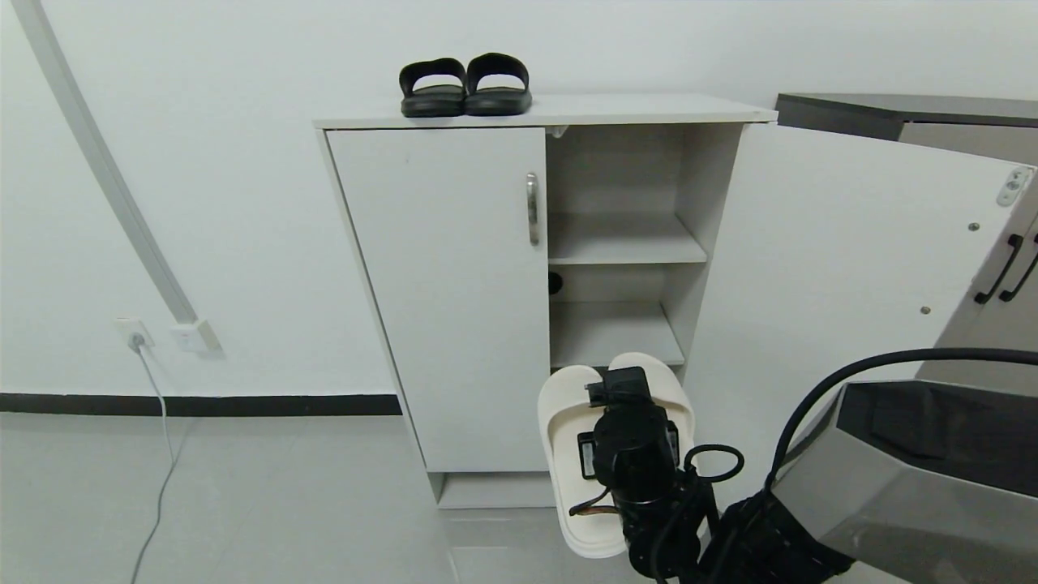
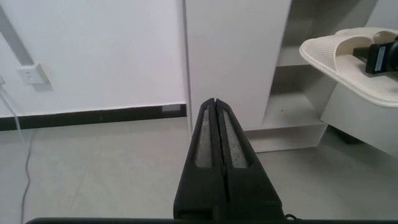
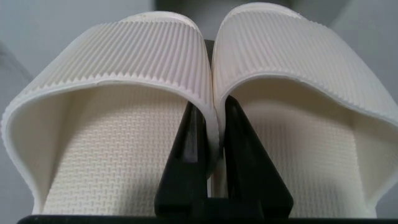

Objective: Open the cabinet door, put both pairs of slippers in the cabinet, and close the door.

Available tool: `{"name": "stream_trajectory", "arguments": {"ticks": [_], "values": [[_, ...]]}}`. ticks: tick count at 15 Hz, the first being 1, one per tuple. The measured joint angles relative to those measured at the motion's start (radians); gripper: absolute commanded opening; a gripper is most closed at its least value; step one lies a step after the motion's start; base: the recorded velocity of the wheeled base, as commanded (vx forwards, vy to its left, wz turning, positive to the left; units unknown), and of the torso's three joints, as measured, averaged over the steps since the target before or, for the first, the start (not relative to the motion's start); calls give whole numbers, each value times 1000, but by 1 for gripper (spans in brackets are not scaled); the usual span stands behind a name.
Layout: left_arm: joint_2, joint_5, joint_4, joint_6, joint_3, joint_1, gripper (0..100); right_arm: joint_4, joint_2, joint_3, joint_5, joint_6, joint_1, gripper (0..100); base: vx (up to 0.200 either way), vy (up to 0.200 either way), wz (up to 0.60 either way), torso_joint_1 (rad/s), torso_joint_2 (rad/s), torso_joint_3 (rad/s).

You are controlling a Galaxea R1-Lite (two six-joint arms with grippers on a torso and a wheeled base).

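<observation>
The white cabinet (image 1: 438, 292) stands against the wall with its right door (image 1: 843, 268) swung open, showing bare shelves (image 1: 620, 243). Its left door is shut. A black pair of slippers (image 1: 465, 85) rests on the cabinet top. My right gripper (image 1: 618, 391) is shut on the white pair of slippers (image 1: 572, 422), held in the air just in front of the open lower compartment. Its fingers (image 3: 186, 149) pinch the two inner strap edges of the white slippers (image 3: 124, 143) together. My left gripper (image 2: 215, 134) is shut on nothing, well above the floor, left of the white slippers (image 2: 348, 56).
A grey cabinet (image 1: 957, 162) with black handles stands behind the open door on the right. A wall socket (image 1: 134, 332) with a cable trailing to the floor is at the left. Grey tiled floor (image 1: 243, 487) lies in front of the cabinet.
</observation>
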Motion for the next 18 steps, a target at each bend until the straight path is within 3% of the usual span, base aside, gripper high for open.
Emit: {"name": "stream_trajectory", "arguments": {"ticks": [18], "values": [[1,0,-1,-4,0,0,0,-42,70,-23,2,2,-42,0,0,-11,0,0,0,0]]}}
